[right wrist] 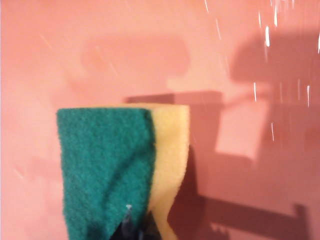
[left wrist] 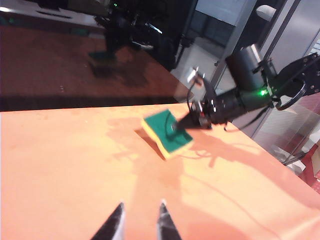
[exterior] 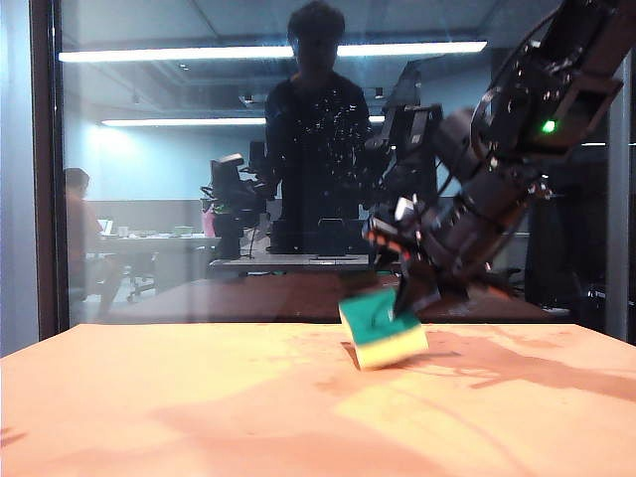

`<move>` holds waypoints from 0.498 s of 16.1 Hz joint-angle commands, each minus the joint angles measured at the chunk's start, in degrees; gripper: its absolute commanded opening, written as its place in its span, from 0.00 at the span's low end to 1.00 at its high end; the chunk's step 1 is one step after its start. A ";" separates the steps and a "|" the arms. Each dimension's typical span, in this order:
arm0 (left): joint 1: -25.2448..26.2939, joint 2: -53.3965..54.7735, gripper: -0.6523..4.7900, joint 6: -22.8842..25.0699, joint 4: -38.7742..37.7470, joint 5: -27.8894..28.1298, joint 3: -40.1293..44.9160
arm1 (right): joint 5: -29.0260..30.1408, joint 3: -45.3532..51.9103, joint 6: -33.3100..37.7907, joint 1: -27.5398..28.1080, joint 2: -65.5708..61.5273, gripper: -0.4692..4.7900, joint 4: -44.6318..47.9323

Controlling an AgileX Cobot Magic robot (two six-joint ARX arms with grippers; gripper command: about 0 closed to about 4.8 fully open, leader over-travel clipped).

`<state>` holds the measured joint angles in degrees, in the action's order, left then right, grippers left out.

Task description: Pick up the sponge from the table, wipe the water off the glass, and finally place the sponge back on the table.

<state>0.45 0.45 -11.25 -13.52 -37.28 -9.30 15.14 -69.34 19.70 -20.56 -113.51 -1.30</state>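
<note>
Right now I see my right gripper (exterior: 409, 298) with its fingers clamped on the sponge (exterior: 383, 333), tilted with one corner down at the orange bench (exterior: 149, 407), close before the glass (exterior: 149, 199) (droplets (exterior: 323, 124) speckle the pane). My left gripper (left wrist: 141, 222) hangs well back over the bench, fingers apart, holding nothing.
</note>
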 commanded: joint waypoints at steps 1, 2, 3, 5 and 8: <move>0.00 -0.33 0.27 0.28 0.81 0.70 -0.26 | -0.22 -0.09 -0.46 0.50 1.90 0.07 7.91; 0.00 -0.31 0.27 0.26 0.94 1.31 -0.26 | -0.22 -0.09 -0.46 0.96 2.16 0.07 9.60; 0.00 -0.31 0.27 0.28 1.03 1.81 -0.26 | 0.00 -0.09 -0.46 1.70 2.40 0.07 11.23; 0.02 -0.31 0.27 0.28 2.54 4.15 -0.26 | -0.07 -0.15 -0.48 3.19 3.10 0.07 12.61; 0.02 -0.31 0.27 0.28 5.66 4.28 -0.26 | -1.75 -0.17 -3.41 4.22 4.57 0.07 15.89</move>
<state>0.45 0.10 -11.22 -9.52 -33.12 -9.30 13.80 -69.34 17.78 -16.16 -109.58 11.86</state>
